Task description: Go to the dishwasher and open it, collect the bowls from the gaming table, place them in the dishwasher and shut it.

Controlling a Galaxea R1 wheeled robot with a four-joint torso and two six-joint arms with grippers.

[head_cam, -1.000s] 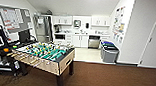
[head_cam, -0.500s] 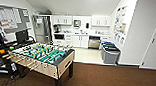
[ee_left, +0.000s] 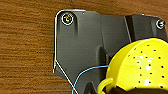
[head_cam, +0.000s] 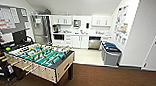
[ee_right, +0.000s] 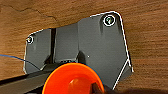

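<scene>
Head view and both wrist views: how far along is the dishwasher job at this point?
Looks done: a yellow bowl and an orange bowl ride close under the wrist cameras above wood floor, apparently collected. In hand: carrying them, with the table at left. Left: the dishwasher stands far across the room, door tipped open; loading and closing remain.

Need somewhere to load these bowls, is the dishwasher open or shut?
Open. The dishwasher shows a steel door tipped down and out from the white cabinets, a dark opening above it; no racks visible.
</scene>
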